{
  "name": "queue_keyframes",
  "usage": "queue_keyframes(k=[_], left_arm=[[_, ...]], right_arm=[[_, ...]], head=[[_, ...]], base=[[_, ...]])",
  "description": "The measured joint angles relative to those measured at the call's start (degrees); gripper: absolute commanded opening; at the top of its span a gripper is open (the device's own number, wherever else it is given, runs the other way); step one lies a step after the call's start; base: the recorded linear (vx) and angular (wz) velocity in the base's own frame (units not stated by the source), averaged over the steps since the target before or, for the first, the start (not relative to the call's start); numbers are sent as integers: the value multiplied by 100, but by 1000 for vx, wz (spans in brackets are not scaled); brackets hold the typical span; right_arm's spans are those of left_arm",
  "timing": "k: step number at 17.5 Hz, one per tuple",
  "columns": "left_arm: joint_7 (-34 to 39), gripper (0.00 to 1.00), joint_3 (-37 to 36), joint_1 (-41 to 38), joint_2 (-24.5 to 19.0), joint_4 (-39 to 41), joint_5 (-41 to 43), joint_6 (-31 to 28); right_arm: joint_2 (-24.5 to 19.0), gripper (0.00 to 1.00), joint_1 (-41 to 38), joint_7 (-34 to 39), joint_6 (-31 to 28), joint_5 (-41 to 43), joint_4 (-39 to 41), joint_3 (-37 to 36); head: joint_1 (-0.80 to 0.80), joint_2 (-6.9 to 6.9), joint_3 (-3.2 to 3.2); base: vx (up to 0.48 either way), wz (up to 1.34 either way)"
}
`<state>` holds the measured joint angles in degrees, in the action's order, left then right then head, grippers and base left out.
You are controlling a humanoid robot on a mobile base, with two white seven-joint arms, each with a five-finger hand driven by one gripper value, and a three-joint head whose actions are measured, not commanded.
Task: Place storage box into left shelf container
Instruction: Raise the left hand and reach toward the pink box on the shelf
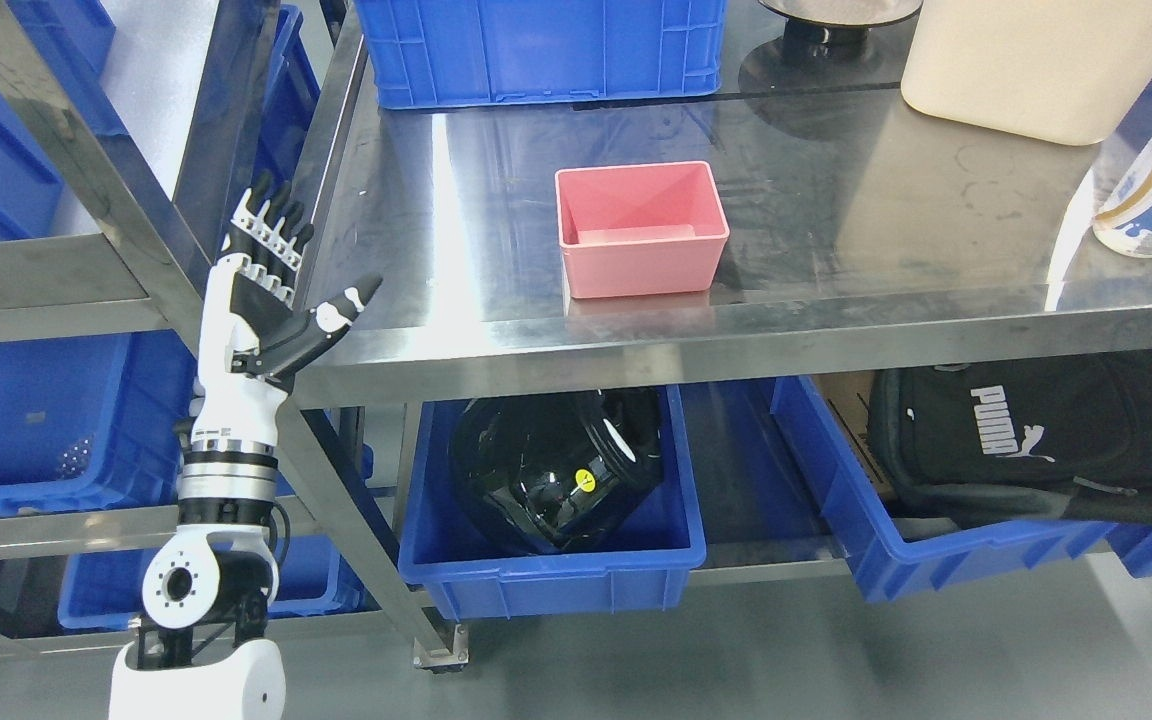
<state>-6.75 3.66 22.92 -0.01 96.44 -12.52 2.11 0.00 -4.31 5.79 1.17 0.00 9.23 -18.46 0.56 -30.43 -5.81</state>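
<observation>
So my left hand [271, 290] is up at about 9 o'clock in the view, fingers spread wide and thumb stuck out, holding nothing, hovering just off the left edge of the shiny stainless steel tabletop [836, 230]. The thing I'm after, the small pink open-top rectangular plastic box [639, 230], sits upright near the tabletop's front edge, pretty much dead centre, well apart from my hand over toward 3 o'clock from it. It looks empty as far as I can see, so I'd guess it's light, and the thin moulded walls should be stiff enough but might flex a bit if I squeeze hard. Smooth plastic on polished steel, so I reckon it'll skate away if I nudge it instead of pinching it. Best bet imo is the near left rim: thumb outside one wall, fingers dropped inside, clamp on the lip. Not fragile, so no drama there. The destination should be one of the big blue plastic crates [26, 420] in the steel rack at my 9 o'clock, though which one exactly I can't tell. My right arm isn't in the picture.
</observation>
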Motion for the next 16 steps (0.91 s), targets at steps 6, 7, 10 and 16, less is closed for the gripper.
queue_keyframes(k=[6,7,10,16], left_arm=[[-317,100,-167,189,-37,2,21,-3],[-478,99,-190,295,-92,2,23,2],[-1142,99,-269,822,-332,-1,86,34],[-2766,99,-869,1971,-754,-169,1488,-545]], right_arm=[[0,100,0,0,1,0,0,0],[0,100,0,0,1,0,0,0],[0,100,0,0,1,0,0,0],[0,100,0,0,2,0,0,0]], head=[[0,0,0],[0,0,0],[0,0,0],[0,0,0]], base=[[0,0],[0,0],[0,0],[0,0]])
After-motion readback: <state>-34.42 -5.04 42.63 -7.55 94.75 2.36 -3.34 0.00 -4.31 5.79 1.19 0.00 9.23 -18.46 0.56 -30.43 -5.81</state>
